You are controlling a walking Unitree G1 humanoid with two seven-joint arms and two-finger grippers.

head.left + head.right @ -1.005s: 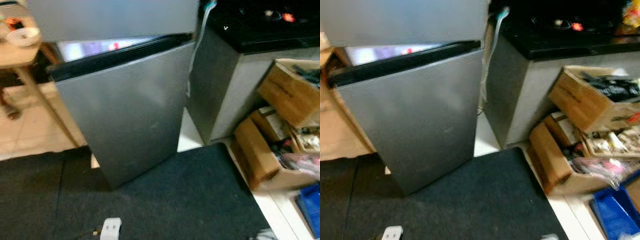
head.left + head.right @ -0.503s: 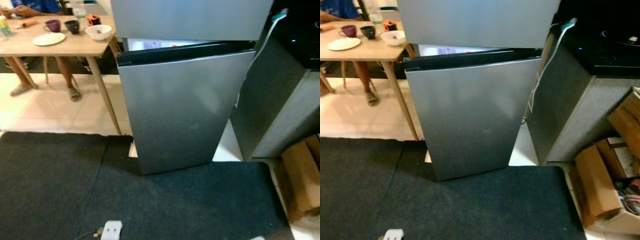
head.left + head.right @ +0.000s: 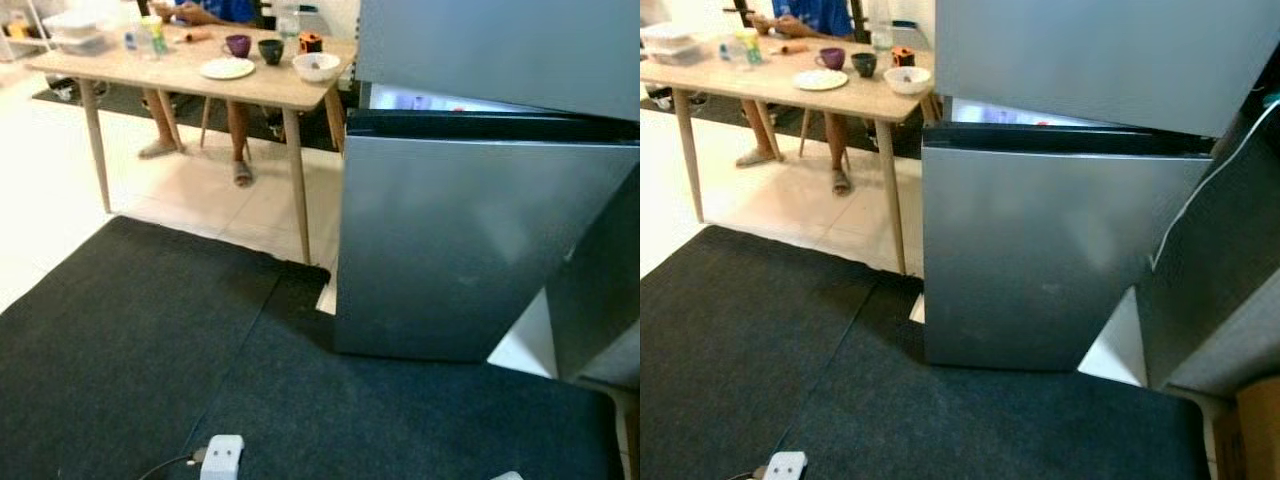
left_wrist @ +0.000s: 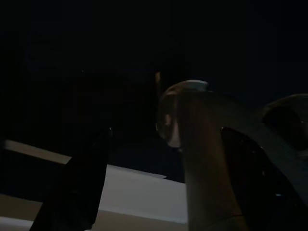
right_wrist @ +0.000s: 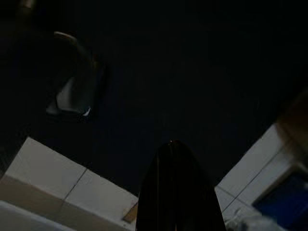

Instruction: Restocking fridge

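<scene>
You have the tall silver-grey two-door fridge [image 3: 1060, 250] ahead and to the right of centre, standing at the far edge of the dark charcoal floor mat [image 3: 150, 340]. Its lower door [image 3: 460, 250] is swung ajar, and a lit strip of the interior [image 3: 1000, 113] shows above the door's black top edge; the upper door [image 3: 1100, 55] looks shut. A white cable [image 3: 1185, 225] hangs down the fridge's right side, beside a dark grey cabinet [image 3: 1230, 290].

To the left of the fridge you have a light wooden table [image 3: 190, 80] with slanted legs on pale floor tiles [image 3: 190, 200]. The table carries a white plate [image 3: 227, 68], a purple cup [image 3: 237, 45], a dark cup [image 3: 271, 50], a white bowl [image 3: 317, 66] and clear containers [image 3: 70, 28] at its far-left end. A person in a blue top [image 3: 810, 15] sits behind it, sandalled feet [image 3: 160, 150] under the table.

On your own body sits a small white plug block [image 3: 222, 458] with a cord.

Left wrist view, very dark: the left hand [image 4: 159, 192] has two fingers [image 4: 77, 187] set apart, nothing between them. Right wrist view, also dark: the right hand [image 5: 175, 192] hangs over the mat and tiles; you cannot tell from it how far the fingers are parted or whether anything is held
</scene>
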